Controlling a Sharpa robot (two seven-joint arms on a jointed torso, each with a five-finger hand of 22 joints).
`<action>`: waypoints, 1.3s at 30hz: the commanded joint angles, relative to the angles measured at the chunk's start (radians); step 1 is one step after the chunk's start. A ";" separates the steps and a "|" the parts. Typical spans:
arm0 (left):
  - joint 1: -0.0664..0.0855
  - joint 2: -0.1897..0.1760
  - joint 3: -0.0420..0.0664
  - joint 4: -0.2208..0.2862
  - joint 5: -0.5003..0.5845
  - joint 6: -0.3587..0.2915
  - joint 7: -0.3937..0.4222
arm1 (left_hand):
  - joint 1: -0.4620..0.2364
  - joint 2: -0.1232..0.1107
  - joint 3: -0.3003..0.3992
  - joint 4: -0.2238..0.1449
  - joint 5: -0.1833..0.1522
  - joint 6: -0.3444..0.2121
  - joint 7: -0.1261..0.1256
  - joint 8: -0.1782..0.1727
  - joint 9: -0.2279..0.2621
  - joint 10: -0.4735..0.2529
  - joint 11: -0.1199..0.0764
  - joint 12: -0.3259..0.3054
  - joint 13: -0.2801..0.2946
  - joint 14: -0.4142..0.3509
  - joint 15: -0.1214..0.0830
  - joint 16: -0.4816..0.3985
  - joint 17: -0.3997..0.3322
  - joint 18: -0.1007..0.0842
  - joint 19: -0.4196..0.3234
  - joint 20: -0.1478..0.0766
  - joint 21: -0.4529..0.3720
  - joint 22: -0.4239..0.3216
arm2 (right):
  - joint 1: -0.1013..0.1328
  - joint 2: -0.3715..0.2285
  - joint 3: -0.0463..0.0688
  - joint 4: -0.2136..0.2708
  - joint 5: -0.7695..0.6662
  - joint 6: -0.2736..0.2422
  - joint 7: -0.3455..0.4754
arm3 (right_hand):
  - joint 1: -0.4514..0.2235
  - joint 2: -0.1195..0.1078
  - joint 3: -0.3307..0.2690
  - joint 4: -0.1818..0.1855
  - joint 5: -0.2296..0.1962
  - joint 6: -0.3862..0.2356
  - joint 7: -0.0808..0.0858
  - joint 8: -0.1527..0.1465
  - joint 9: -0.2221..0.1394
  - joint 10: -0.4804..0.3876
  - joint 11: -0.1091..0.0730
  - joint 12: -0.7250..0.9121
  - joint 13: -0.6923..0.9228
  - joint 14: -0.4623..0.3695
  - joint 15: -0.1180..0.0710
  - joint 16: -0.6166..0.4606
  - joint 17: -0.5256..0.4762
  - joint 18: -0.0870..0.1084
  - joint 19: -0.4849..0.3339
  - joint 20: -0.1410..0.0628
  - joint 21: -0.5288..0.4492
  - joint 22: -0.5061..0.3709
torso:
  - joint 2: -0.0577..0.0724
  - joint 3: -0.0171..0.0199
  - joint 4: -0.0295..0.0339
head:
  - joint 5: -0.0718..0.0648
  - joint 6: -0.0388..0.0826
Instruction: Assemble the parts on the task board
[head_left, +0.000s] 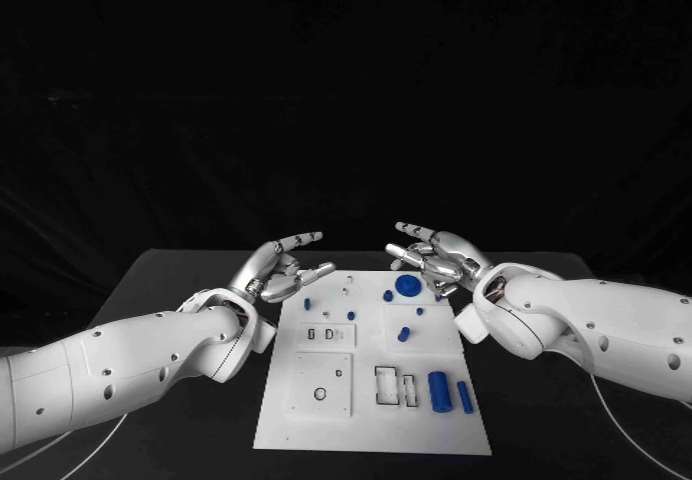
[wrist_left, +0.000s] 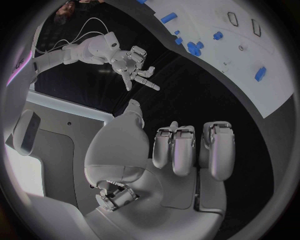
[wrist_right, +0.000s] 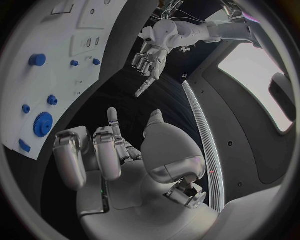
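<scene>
The white task board (head_left: 372, 420) lies in the middle of the black table. On it sit a blue gear (head_left: 408, 286), several small blue pieces such as one at mid-board (head_left: 405, 334), and two blue cylinders (head_left: 438, 392) near the front right. My left hand (head_left: 281, 268) hovers by the board's far left corner, fingers apart, holding nothing. My right hand (head_left: 433, 258) hangs over the far right end, just beyond the gear, also empty. The left wrist view shows my left hand's (wrist_left: 181, 150) bare palm, the right hand (wrist_left: 134, 67) and the board (wrist_left: 275, 75). In the right wrist view are my right hand (wrist_right: 106, 150), the left hand (wrist_right: 153, 57) and the gear (wrist_right: 42, 124).
The board carries raised white blocks with slots and holes: a square one at front left (head_left: 323, 383), a smaller one above it (head_left: 327, 336), and dark rectangular frames (head_left: 389, 385) beside the cylinders. Black table (head_left: 173, 290) surrounds the board on both sides.
</scene>
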 joint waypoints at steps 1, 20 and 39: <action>0.010 0.007 0.000 -0.005 -0.148 0.033 -0.090 | -0.012 -0.048 -0.010 -0.002 -0.002 0.132 0.013 0.029 0.017 0.104 0.021 0.002 0.263 0.104 0.021 0.003 0.263 -0.020 0.106 0.017 0.006 0.263 | 0.008 0.011 0.000 -0.023 -0.183 0.061 -0.101 | 0.091 -0.014 0.040 -0.066 -0.041 0.228 0.082 0.081 0.048 0.019 -0.008 -0.022 -0.015 0.104 -0.008 0.003 0.263 -0.006 0.110 -0.003 0.003 0.263 | 0.019 -0.0049 0.0047 | -0.007 0.005; 0.054 0.011 -0.001 -0.004 -0.253 -0.017 -0.160 | 0.164 -0.118 -0.047 0.000 0.189 0.406 0.050 0.090 0.057 0.104 0.074 0.002 0.263 0.104 0.080 0.003 0.263 -0.020 0.106 0.081 0.006 0.263 | 0.014 0.091 0.009 -0.135 -0.759 0.010 -0.322 | 0.304 -0.102 0.174 -0.231 -0.095 0.753 0.016 0.080 0.048 0.357 -0.045 -0.428 -0.181 0.104 -0.044 0.003 0.263 -0.006 0.110 -0.040 0.003 0.263 | 0.066 -0.0140 0.0142 | -0.011 0.011; 0.058 0.010 0.000 0.008 -0.263 -0.018 -0.159 | 0.173 -0.100 -0.039 0.001 0.188 0.383 0.058 0.065 0.050 0.104 0.080 0.002 0.263 0.104 0.083 0.003 0.263 -0.020 0.106 0.085 0.006 0.263 | -0.018 0.179 0.017 -0.215 -0.972 0.099 -0.438 | 0.321 -0.111 0.205 -0.244 -0.101 0.759 0.009 0.028 0.026 0.389 -0.035 -0.523 -0.180 0.104 -0.035 0.003 0.263 -0.006 0.110 -0.031 0.003 0.263 | 0.063 -0.0164 0.0162 | -0.024 -0.009</action>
